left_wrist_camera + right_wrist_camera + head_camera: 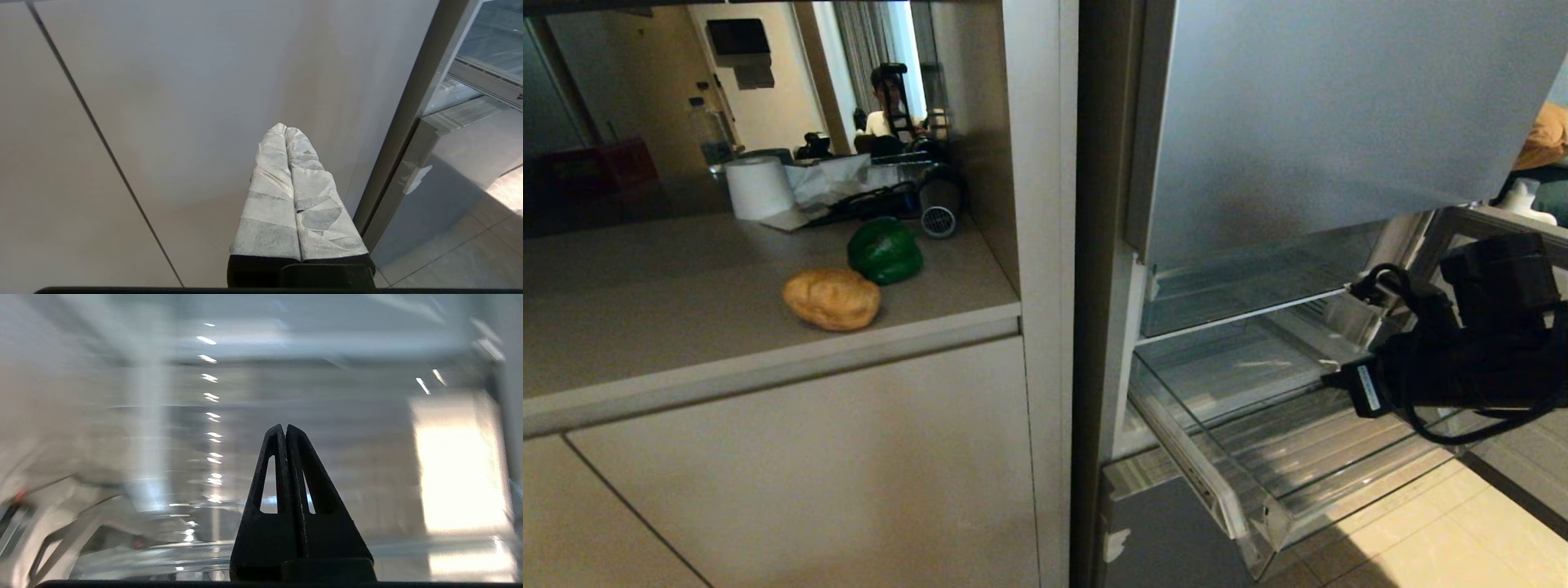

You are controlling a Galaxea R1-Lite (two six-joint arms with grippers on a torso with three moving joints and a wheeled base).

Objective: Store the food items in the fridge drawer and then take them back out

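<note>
Beige kitchen cabinetry fills the left half of the head view, with a matte blue-grey fridge point(1339, 106) on the right, its tall door shut above. On the countertop point(645, 327), left of centre, the tan potato point(832, 300) lies on its side. The glossy green bell pepper point(885, 251) sits just behind it and slightly to the right, close but seemingly not touching. Further back, at upper left, stand a white paper roll point(758, 187), a clear water bottle point(711, 131) and a dark red box point(600, 166).

At lower right of the head view, the fridge drawer point(1217, 482), a see-through bin with a pale rail, stands pulled out toward me, and no food shows inside it.

My right arm reaches in from the right edge, above the drawer. In the right wrist view my right gripper point(284, 428) is clenched, black fingers pressed together with nothing between them, against blurred clear plastic.

My left gripper point(284, 127) is low beside a cabinet door point(171, 102) in the left wrist view, its white-wrapped fingers closed and holding nothing.
</note>
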